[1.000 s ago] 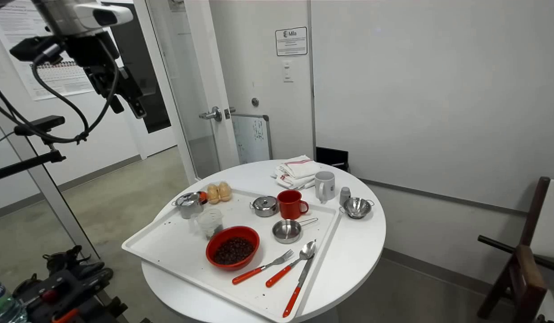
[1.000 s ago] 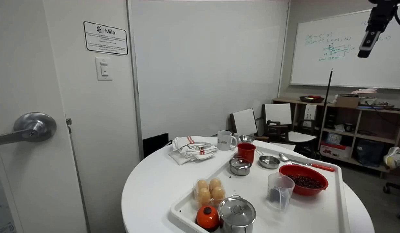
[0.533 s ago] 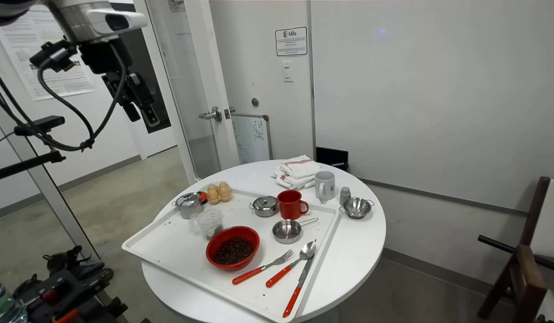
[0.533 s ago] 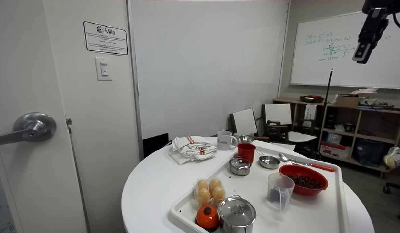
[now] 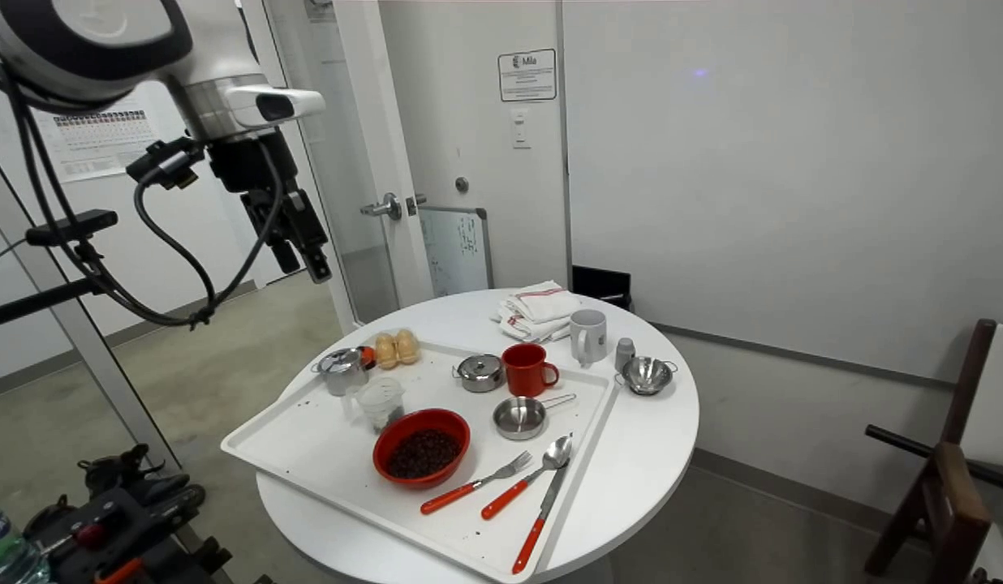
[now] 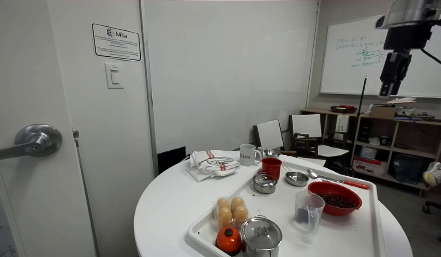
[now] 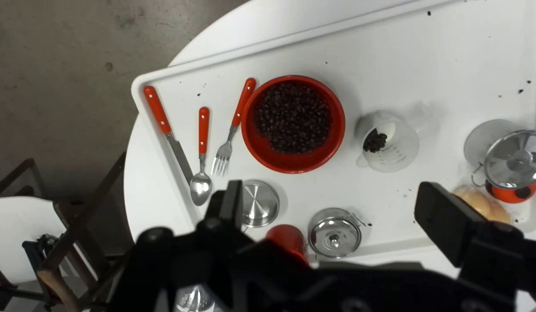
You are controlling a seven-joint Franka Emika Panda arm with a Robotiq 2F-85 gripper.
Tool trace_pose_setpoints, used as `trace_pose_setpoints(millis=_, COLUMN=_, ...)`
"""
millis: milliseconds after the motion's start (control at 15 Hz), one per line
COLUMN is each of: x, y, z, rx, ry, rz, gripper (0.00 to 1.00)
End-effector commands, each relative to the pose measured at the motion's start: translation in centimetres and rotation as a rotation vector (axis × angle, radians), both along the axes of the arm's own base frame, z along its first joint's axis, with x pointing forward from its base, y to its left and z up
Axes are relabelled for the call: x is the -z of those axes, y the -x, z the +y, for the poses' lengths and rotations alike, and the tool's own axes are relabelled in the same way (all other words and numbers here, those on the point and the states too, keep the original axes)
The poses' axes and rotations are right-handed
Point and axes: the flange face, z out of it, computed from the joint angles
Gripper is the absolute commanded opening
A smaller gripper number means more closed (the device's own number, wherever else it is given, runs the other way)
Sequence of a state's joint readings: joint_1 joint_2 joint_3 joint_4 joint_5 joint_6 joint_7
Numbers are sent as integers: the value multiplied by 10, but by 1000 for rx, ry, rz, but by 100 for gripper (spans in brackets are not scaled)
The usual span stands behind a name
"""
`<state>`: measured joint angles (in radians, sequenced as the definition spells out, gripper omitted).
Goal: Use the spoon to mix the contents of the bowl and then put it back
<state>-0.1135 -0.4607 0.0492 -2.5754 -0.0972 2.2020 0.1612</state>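
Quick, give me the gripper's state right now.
Gripper: open, jaws wide apart, holding nothing.

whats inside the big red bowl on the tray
Small, dark, bean-like pieces lie in the red bowl, leaving some bare red surface showing along one side in the wrist view. They cover the rest of the bottom, so anything beneath them cannot be seen.
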Motion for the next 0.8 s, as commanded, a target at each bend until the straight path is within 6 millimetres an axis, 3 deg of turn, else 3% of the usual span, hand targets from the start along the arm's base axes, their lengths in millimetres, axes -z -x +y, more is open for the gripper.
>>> trace_pose_setpoints(millis=0, x=42, y=-5, z=-21, rx=32, ry=34, rz=77, gripper=100)
trace_pose_setpoints(millis=333, x=90, y=19, z=-46, rx=45, ry=64, rz=200, gripper=100)
trace_pose_setpoints(millis=533, x=95, y=37, z=-59, rx=63, ry=66, rz=220, gripper=100)
trace_pose_setpoints(millis=600, x=96, y=26, z=-54, rx=49, ry=49, rz=236, gripper=100)
trace_pose_setpoints(millis=733, x=98, y=28, z=-57, rx=54, ry=46, rz=240, gripper=100)
